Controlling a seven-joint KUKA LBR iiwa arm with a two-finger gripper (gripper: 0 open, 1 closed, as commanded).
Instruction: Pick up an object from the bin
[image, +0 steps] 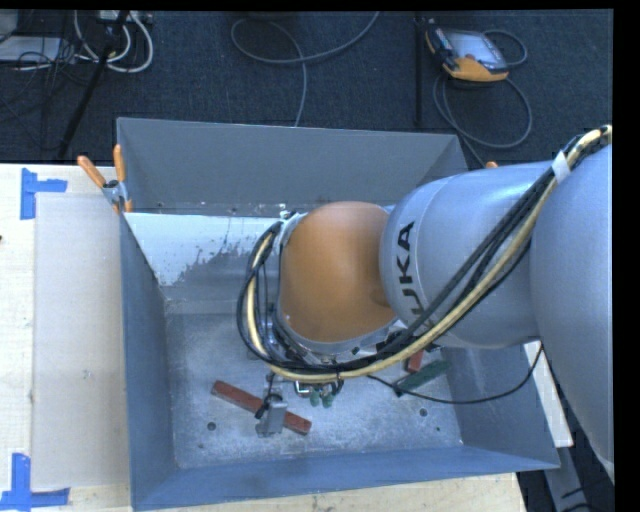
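Observation:
A long, flat reddish-brown bar (235, 396) lies slantwise on the bin floor, left of the middle and toward the front wall. My gripper (270, 417) comes down from under the orange cover and sits right on the middle of that bar, hiding a short stretch of it. The bar's right end (297, 425) shows again past the gripper. A small green piece (322, 398) lies just to the right of the gripper, half under the wrist.
A dark green thing with a red end (421, 371) lies further right on the floor, partly under the arm and its cables. The arm covers the middle and right of the bin. Bare floor shows at the left and along the front wall.

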